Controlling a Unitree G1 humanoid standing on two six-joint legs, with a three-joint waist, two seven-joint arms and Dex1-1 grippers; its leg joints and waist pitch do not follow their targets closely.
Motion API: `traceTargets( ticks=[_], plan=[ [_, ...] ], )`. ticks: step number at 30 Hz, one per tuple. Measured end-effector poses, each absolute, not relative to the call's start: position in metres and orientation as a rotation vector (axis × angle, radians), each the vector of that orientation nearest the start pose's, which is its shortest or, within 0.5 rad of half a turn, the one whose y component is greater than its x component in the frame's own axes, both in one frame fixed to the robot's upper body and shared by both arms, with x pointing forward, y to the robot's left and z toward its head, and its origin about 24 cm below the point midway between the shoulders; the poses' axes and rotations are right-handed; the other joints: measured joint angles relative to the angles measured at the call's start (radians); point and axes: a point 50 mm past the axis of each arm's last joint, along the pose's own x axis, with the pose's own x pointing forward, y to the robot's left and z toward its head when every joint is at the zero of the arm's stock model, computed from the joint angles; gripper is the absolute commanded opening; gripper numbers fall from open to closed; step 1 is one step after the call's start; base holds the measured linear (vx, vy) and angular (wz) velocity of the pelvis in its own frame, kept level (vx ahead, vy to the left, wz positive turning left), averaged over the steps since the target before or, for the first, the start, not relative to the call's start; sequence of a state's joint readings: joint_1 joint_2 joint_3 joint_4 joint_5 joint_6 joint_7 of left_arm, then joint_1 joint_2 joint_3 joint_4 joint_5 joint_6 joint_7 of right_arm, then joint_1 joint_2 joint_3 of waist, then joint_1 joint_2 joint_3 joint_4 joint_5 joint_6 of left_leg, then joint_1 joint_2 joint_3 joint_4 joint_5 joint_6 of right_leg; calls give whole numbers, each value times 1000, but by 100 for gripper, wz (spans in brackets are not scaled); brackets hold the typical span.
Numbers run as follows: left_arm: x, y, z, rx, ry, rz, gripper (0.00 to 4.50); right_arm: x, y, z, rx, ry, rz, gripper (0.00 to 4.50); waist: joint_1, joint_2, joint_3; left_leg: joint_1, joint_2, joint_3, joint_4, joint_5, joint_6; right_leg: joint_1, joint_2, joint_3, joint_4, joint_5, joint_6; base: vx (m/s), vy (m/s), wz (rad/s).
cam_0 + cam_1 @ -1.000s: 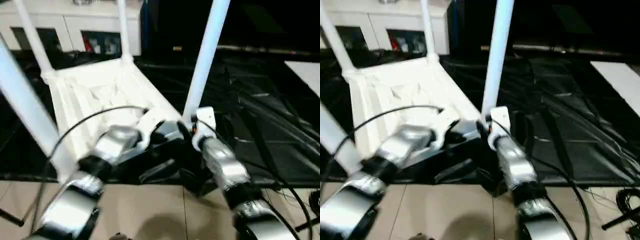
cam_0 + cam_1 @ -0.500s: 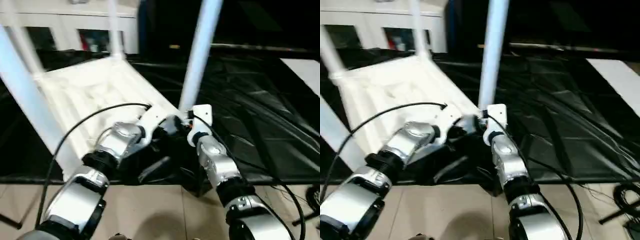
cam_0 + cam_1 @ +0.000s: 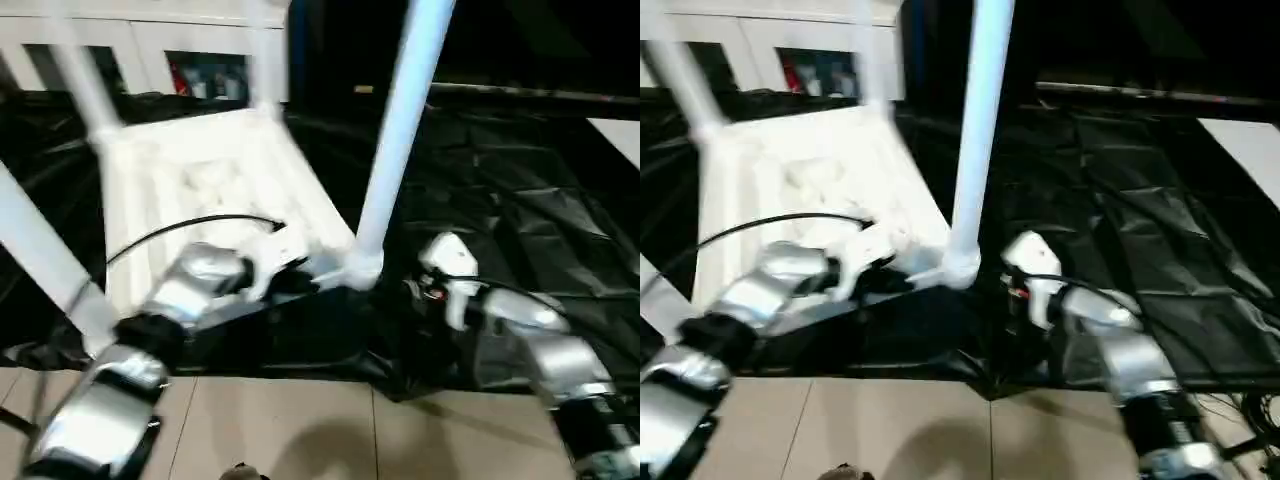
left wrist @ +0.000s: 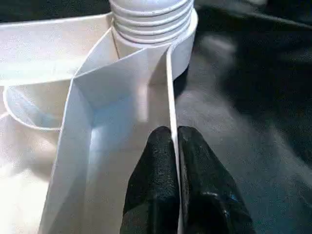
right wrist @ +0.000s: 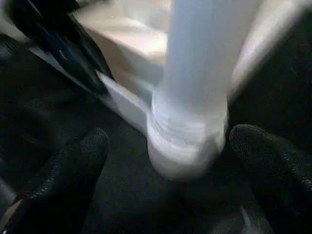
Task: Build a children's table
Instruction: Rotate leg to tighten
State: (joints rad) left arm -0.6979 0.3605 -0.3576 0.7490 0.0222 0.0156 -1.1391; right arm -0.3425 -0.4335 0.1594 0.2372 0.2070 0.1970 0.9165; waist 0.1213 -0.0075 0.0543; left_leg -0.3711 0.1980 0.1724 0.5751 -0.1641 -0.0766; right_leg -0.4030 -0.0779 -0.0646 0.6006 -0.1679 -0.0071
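The table top lies upside down on black sheeting, 4 legs upright. The left wrist view reveals the left gripper clamped on the top's near rim. The right wrist view shows the right gripper spread wide, released, fingers flanking the near-right leg's socket.

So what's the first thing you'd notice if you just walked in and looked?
The upside-down white table top on the black sheet, with its long white legs sticking up; the nearest leg rises from the front corner socket. The left gripper pinches the top's thin edge rib right beside that socket. The right gripper waits with jaws wide apart on either side of the leg's base.
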Motion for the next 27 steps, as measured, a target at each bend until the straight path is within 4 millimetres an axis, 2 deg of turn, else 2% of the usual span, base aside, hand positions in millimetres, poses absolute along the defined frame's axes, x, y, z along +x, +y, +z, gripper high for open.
traceTargets(
  ticks=[5, 13, 14, 17, 19, 22, 23, 27],
  plan=[
    [322, 119, 54, 484, 448, -1432, 0, 290, -156, 61, -190, 268, 1073, 447, 18, -1, 0, -1, 0, 6, 4, -1, 2, 1, -5, 1, -1, 0, 0, 0, 0, 0],
    [320, 120, 53, 496, 450, -1441, 0, 290, -153, 51, -235, 315, 1091, 447, 16, -3, 1, 1, 0, 7, 4, -1, 2, 1, -6, 0, 2, -3, 6, 0, 0, 0],
    [320, 120, 53, 496, 450, -1441, 0, 289, -153, 50, -238, 322, 1090, 419, 16, -3, 1, 1, 0, 7, 4, -1, 2, 1, -6, 0, 2, -3, 6, 0, 0, 0],
    [320, 120, 54, 497, 449, -1441, 0, 290, -153, 49, -240, 326, 1088, 412, 17, -3, 1, 1, 0, 7, 4, -1, 2, 1, -6, 0, 2, -3, 6, 0, 0, 0],
    [320, 120, 54, 497, 449, -1440, 0, 291, -154, 49, -235, 325, 1082, 377, 16, -3, 1, 1, 0, 7, 4, -1, 2, 1, -6, 0, 2, -3, 6, 0, 0, 0],
    [320, 121, 53, 497, 449, -1440, 0, 293, -154, 49, -222, 326, 1074, 368, 16, -3, 1, 1, 0, 8, 4, -1, 2, 1, -6, 0, 2, -3, 5, 0, 0, 0],
    [320, 121, 53, 497, 449, -1439, 0, 294, -154, 49, -221, 325, 1075, 346, 15, -3, 1, 1, 0, 8, 4, -1, 2, 1, -6, 0, 2, -3, 6, 0, 0, 0],
    [320, 123, 53, 497, 452, -1438, 0, 294, -152, 50, -205, 315, 1079, 319, 11, -3, 1, 1, 0, 8, 4, -1, 2, 1, -6, 0, 3, -3, 6, 0, 0, 0]
  ],
)
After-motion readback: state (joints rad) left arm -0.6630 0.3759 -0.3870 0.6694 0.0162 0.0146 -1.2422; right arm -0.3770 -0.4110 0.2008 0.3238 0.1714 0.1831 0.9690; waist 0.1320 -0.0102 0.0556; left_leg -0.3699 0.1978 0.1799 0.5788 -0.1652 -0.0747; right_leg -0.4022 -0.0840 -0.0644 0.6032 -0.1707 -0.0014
